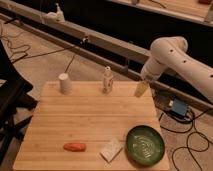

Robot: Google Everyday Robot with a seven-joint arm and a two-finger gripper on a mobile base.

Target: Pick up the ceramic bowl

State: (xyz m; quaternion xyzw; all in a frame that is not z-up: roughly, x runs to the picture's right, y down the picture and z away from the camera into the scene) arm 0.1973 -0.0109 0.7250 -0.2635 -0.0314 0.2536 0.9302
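The yellowish gripper (142,89) is hanging off the thick white arm (172,52), pointing down over the far right edge of the pale wooden table (90,120). Whether it is open or closed cannot be told from here; it is gripping none of the task's things.

Just to the camera's left of the gripper, along the same far edge, a small white bottle-shaped figure (107,80) is standing upright, and further that way a small white cup (65,83) is standing too. Well apart from the gripper, toward the camera and almost straight in front of it, the wide, shallow, glossy dark-green ceramic bowl (145,145) with pale swirls inside is sitting at the table's near right corner, its rim close to the edge. A flat pale rectangular packet (111,149) is lying just beside the ceramic bowl on the side away from the corner, and an orange-red oblong piece (74,146) is lying beyond that.

The approach looks not yet begun, and the risks are lying in the bowl itself. Its glazed, shallow wall is offering little to pinch, so a grip on the rim is likely slipping or tipping the bowl. A push from the far side could be sliding it off the near corner. Coming down too far toward the packet could be catching that instead.
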